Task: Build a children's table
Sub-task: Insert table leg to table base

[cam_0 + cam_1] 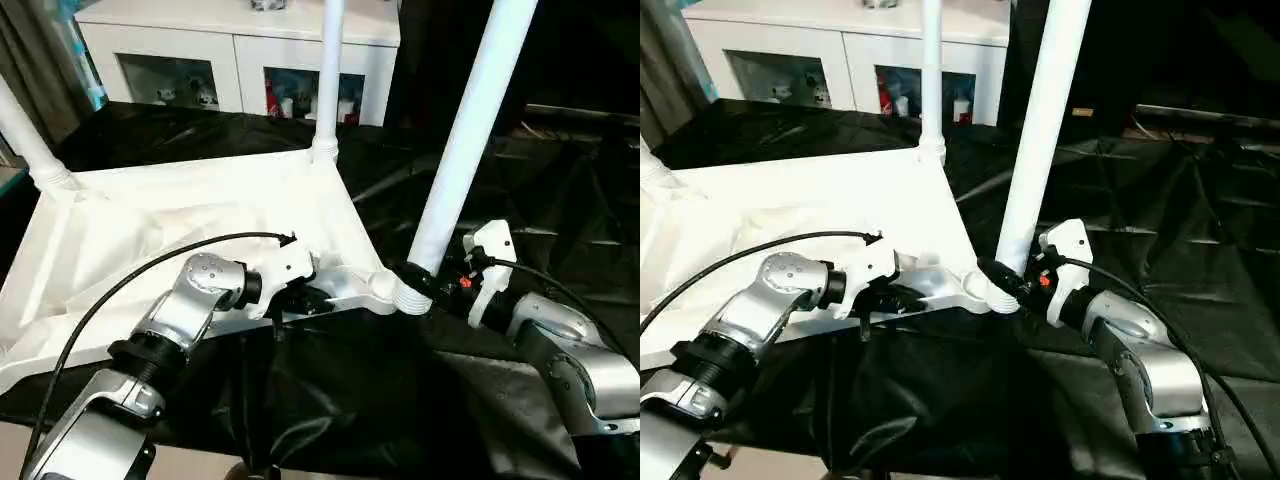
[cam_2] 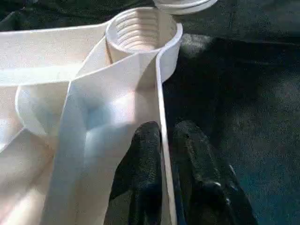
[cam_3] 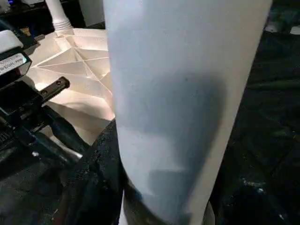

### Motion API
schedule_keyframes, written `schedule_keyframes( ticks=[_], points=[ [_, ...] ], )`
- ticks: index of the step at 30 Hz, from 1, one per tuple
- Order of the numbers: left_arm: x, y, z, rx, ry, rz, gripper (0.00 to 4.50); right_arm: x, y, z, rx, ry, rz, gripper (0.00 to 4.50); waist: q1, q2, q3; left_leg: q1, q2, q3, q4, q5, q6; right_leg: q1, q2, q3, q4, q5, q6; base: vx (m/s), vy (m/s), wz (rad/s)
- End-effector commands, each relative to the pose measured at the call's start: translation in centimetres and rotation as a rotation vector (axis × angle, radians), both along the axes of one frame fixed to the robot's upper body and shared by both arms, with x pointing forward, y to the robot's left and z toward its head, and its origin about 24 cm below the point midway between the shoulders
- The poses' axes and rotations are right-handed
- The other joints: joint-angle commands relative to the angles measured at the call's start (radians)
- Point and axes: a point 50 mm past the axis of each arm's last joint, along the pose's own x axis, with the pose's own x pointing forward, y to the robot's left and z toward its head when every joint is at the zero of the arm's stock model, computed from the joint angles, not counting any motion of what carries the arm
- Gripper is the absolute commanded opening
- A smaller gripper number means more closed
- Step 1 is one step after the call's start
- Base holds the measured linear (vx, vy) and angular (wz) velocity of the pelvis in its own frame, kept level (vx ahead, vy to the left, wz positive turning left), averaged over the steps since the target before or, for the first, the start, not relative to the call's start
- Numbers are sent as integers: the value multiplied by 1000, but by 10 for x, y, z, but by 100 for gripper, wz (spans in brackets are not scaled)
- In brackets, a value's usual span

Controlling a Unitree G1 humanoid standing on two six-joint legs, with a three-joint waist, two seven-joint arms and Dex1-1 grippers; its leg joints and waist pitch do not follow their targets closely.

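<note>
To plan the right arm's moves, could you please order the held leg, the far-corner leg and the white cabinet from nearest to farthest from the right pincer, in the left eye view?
1. Held leg, in the right pincer.
2. Far-corner leg, upright behind.
3. White cabinet, beyond the table.

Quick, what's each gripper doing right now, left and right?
Left gripper: closed, pinching the rim of the tabletop near the corner socket.
Right gripper: closed around the base of the white leg at that socket.

Two upright legs (image 1: 468, 130) stand at the tabletop (image 1: 150, 230) corners and block sideways sweeps. Open black counter (image 1: 1200, 230) lies right of it. White cabinet (image 1: 240, 50) closes the far side.
</note>
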Motion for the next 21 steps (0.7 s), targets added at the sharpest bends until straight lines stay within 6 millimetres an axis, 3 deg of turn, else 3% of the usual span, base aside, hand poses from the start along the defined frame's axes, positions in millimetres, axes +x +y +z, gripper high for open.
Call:
schedule_keyframes(
  ticks=[1,6,9,21],
  points=[
    [-2,-3,-4,20,6,-8,93,3,0,7,-3,-27,1,192,-4,-6,-67,37,71,-39,-79,-180,-8,18,-95,46,-78,-54,-216,0,0,0],
    [0,-5,-3,-16,33,9,100,4,1,8,0,-30,2,192,-3,-7,-66,38,70,-36,-76,-170,5,19,-96,46,-80,-47,-227,0,0,0],
    [-1,-4,-4,-11,51,-2,100,4,1,8,0,-32,2,192,-4,-4,-66,39,71,-38,-78,-185,-3,18,-95,46,-82,-72,-224,0,0,0],
    [-5,2,-9,20,88,-17,12,6,6,5,-1,-26,12,192,-6,-6,-68,37,70,-37,-76,-161,7,20,-95,45,-77,-32,-234,0,0,0]
  ],
)
